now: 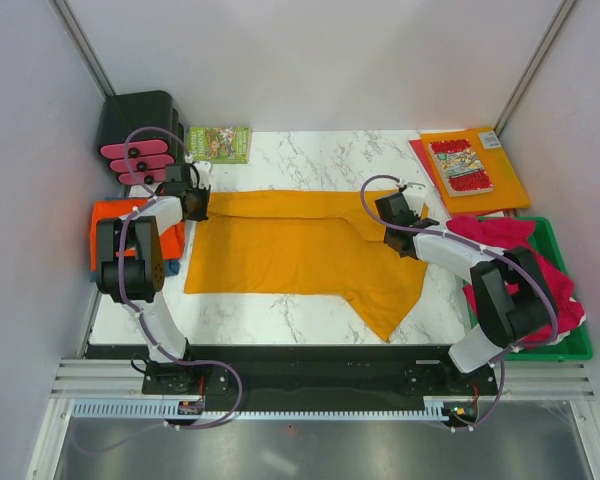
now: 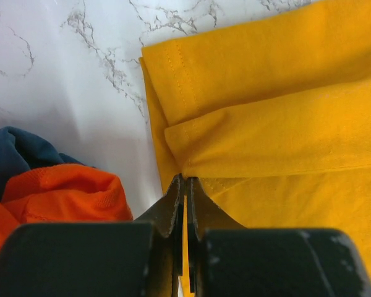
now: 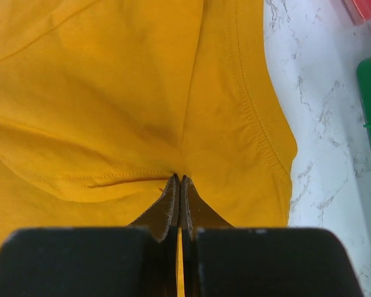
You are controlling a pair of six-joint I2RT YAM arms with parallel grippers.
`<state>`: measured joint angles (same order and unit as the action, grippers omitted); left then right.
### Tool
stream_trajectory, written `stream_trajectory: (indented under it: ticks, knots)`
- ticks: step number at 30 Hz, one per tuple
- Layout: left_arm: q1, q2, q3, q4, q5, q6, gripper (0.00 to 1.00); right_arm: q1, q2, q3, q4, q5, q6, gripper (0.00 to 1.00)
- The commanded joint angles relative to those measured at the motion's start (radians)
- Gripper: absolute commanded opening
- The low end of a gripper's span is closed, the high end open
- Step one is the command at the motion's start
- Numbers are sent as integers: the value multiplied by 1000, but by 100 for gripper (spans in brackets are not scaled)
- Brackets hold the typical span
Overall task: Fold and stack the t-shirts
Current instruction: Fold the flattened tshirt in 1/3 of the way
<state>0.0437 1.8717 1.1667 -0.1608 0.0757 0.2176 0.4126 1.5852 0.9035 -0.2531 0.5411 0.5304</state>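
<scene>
A mustard t-shirt point(image 1: 290, 250) lies spread across the marble table, its far strip folded over towards the front. My left gripper point(image 1: 194, 204) is shut on the shirt's left edge, and the cloth point(image 2: 278, 130) runs between its jaws point(image 2: 185, 180). My right gripper point(image 1: 404, 226) is shut on a pinch of the same shirt point(image 3: 111, 93) near its right side, tips at the fold point(image 3: 180, 178). A red-orange t-shirt point(image 1: 115, 215) sits at the table's left edge on top of a blue one point(image 2: 12, 154). Crimson-pink t-shirts point(image 1: 540, 265) are piled at the right.
The crimson-pink pile fills a green bin point(image 1: 570, 345) at the right edge. An orange folder with a comic book point(image 1: 475, 170) lies back right and a green book point(image 1: 220, 143) back left. A black box with pink pieces point(image 1: 140, 135) stands in the back-left corner.
</scene>
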Motion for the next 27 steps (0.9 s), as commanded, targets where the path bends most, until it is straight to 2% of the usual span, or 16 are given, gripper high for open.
stream_trajectory:
  ticks: [1,17,21,27]
  knots:
    - [5,9,51,0,-33,39,2,0,12,5,-32,40,42,0]
    - [4,-2,73,-29,-62,54,2,-34,21,-5,-91,66,83,0]
    - [4,-66,42,-42,37,48,2,-32,-4,-18,-89,69,92,0]
    - [-5,-88,37,-105,102,54,2,-34,1,-20,-89,66,91,0]
